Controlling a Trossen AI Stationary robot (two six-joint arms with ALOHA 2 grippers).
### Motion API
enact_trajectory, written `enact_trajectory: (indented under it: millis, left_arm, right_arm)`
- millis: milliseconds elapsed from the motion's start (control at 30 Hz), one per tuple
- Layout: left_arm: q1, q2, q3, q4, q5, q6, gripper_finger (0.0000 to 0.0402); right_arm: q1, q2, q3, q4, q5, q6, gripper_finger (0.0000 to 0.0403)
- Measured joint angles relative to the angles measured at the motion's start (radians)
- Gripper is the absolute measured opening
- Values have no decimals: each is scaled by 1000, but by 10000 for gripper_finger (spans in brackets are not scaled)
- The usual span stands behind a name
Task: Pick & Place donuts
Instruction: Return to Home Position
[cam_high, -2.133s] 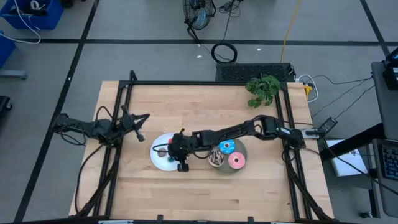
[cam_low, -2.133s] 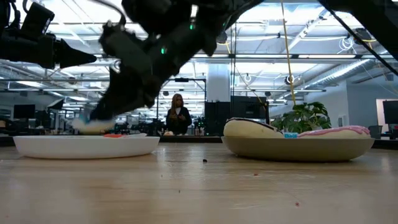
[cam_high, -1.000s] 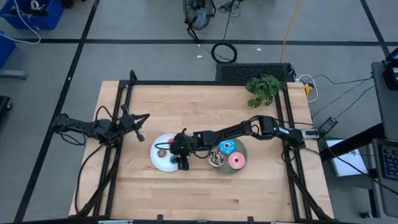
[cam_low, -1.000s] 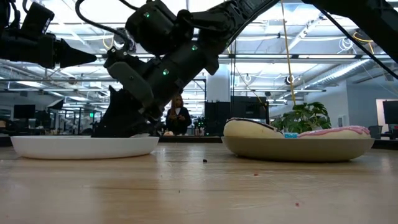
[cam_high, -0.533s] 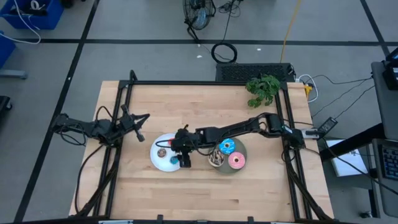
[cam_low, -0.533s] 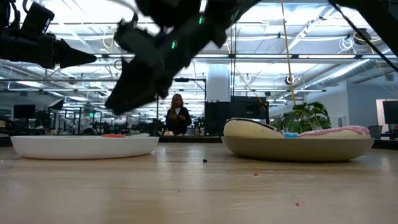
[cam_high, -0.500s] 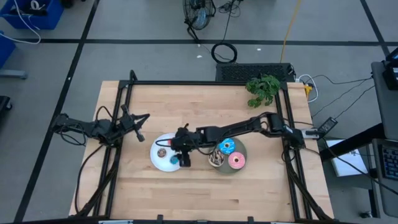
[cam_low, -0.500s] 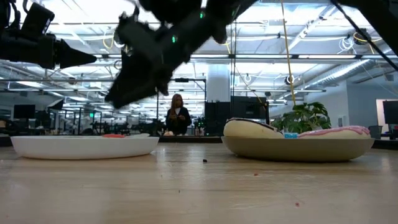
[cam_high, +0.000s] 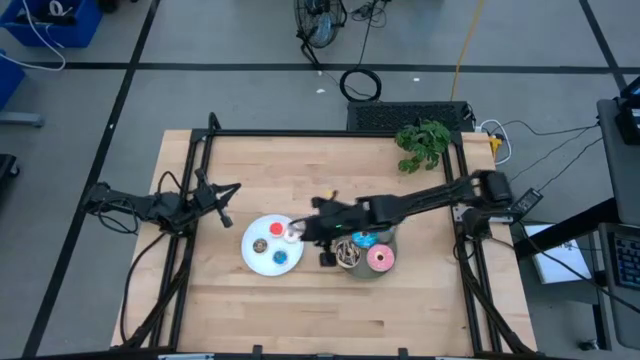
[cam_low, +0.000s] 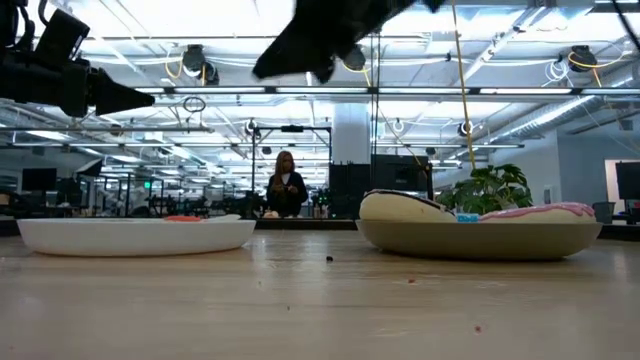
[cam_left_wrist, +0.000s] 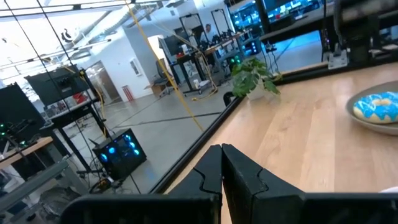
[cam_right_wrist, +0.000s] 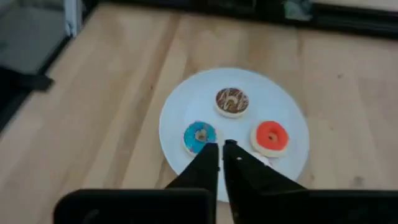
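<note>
Right gripper (cam_right_wrist: 221, 148) hangs between the two plates, fingers pressed together on nothing. At its 9 o'clock, the white plate (cam_high: 256, 262) carries a red donut (cam_high: 276, 230) at 12 o'clock, white donut (cam_high: 292, 234) at 2, tiny blue donut (cam_high: 280, 257) at 5, tiny brown donut (cam_high: 260, 245) at 9. At 3 o'clock, the grey plate (cam_high: 391, 241) holds the sprinkled blue donut (cam_high: 362, 238), pink donut (cam_high: 380, 258) and sprinkled brown donut (cam_high: 347, 256). Left gripper (cam_left_wrist: 222, 150), shut and empty, waits at 9 o'clock on the wooden table (cam_high: 300, 305); a person (cam_low: 285, 185) stands in the hall beyond.

Four tiny donuts (cam_high: 277, 230), three larger donuts (cam_high: 380, 258), two plates (cam_high: 258, 262), two arms (cam_high: 420, 200), one plant (cam_high: 424, 143)
</note>
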Motion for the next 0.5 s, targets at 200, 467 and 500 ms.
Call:
enact_trajectory:
  millis: [200,467,500]
  left_arm:
    - [0,0,0,-10,-18,-1,14]
    - [0,0,1,92,0,46,9]
    - [0,0,1,92,9,45,11]
  right_arm:
    - [1,-172,-288,221,55,50,1]
    - [6,-427,-595,425,106,20,1]
    - [7,-466,-634,451,105,13,1]
